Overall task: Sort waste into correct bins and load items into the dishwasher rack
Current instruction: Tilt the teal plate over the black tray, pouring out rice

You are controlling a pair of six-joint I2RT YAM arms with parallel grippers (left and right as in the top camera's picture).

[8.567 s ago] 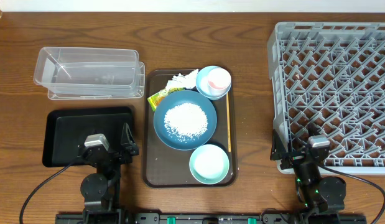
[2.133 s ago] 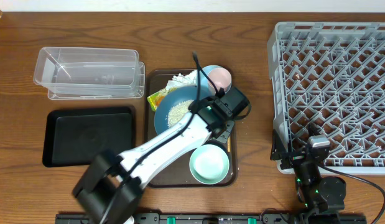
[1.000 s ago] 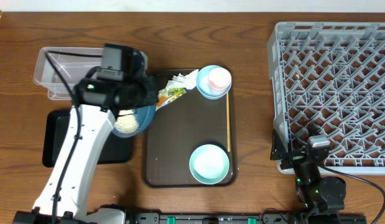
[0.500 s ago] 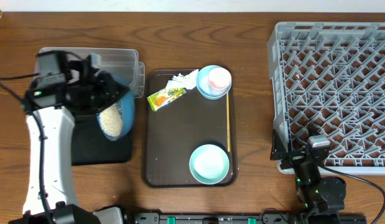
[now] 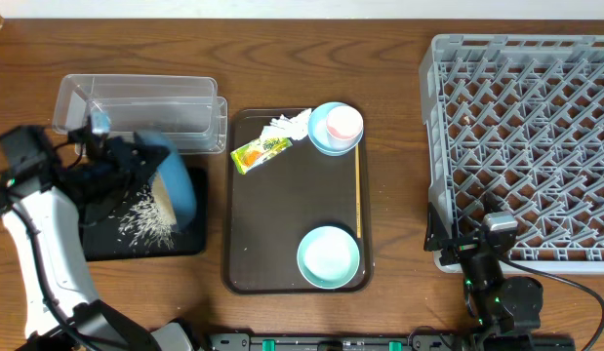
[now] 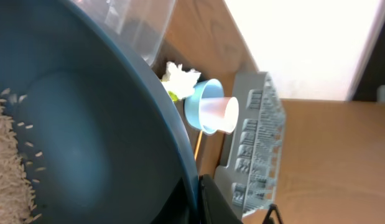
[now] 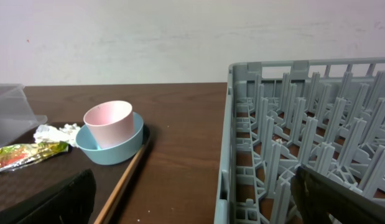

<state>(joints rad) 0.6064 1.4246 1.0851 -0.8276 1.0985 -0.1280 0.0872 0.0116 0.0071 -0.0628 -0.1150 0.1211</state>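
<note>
Left gripper (image 5: 124,164) clamps its fingers on the rim of the dark-blue dish (image 5: 177,185), which stands tipped almost on edge above the black tray (image 5: 187,241) at the worktop's (image 5: 389,78) left side. Seen edge-on from overhead, the dish's long axis runs from far edge to near edge and its hollow faces left. Rice grains (image 5: 145,222) cling to that inner face and lie scattered on the tray below. Whether the lower rim touches the tray cannot be told.

The arm covers the black tray's left end, and the dish hides most of the gripper's fingers. In the left wrist view the dish is cut off on three sides.

The clear tub (image 5: 136,112) sits just beyond the black tray, its long side parallel to the worktop's far edge.

On the brown serving tray (image 5: 282,214), mid-worktop, the wrapper (image 5: 261,151) lies slantwise at the far-left corner, pointing near-left to far-right, with the tissue (image 5: 287,124) just beyond it. The pink cup (image 5: 342,123) stands inside the light-blue bowl (image 5: 322,139) at the far-right corner. The mint bowl (image 5: 329,257) sits at the near edge. The wooden stick (image 5: 357,195) lies along the right edge, pointing near to far.

The rack (image 5: 526,146) fills the right side, cut off by the frame. Right gripper (image 5: 482,239) rests at its near-left corner, fingers spread wide, holding nothing.
</note>
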